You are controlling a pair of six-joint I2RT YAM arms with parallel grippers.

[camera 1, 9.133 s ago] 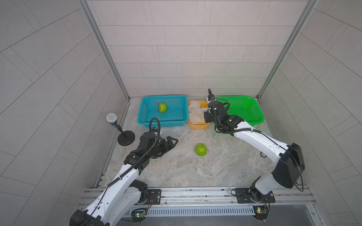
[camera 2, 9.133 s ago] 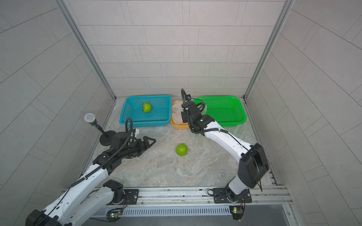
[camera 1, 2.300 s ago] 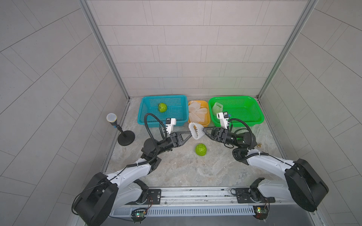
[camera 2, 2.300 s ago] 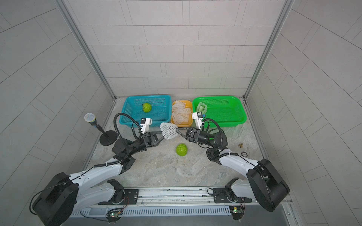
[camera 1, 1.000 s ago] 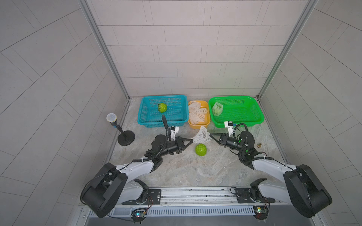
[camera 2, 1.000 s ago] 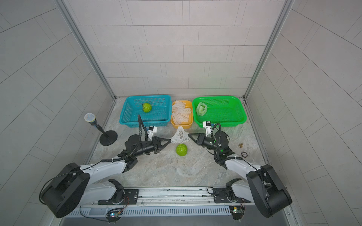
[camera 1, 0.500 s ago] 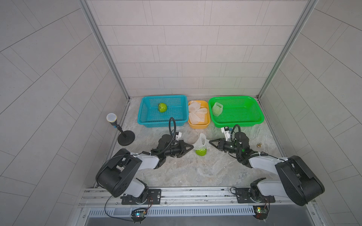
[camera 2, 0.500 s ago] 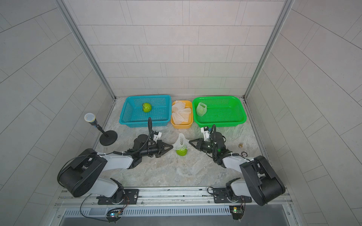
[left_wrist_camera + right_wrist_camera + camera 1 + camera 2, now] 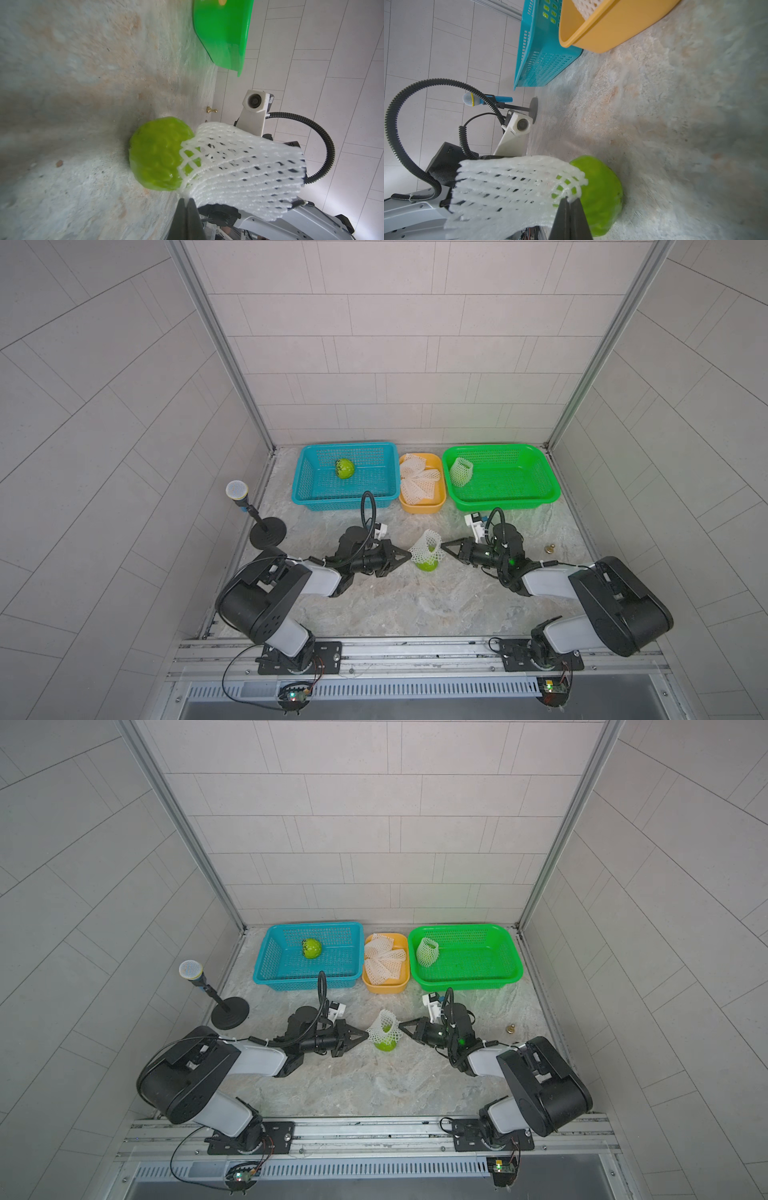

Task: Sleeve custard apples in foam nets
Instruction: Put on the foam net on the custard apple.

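Note:
A bright green custard apple sits on the stone table between both arms. A white foam net stands over its top, its lower rim stretched part way down the fruit. My left gripper is shut on one side of the net's rim. On the opposite side, my right gripper is shut on the rim. A bare custard apple lies in the blue basket. A netted fruit stands in the green basket.
An orange tub with spare foam nets stands between the two baskets at the back. A microphone on a round stand is at the left wall. A small brass piece lies behind the right arm.
Both grippers have come down and inward with the net. It hung stretched beside and above the fruit a second ago and now sits over the fruit's top.

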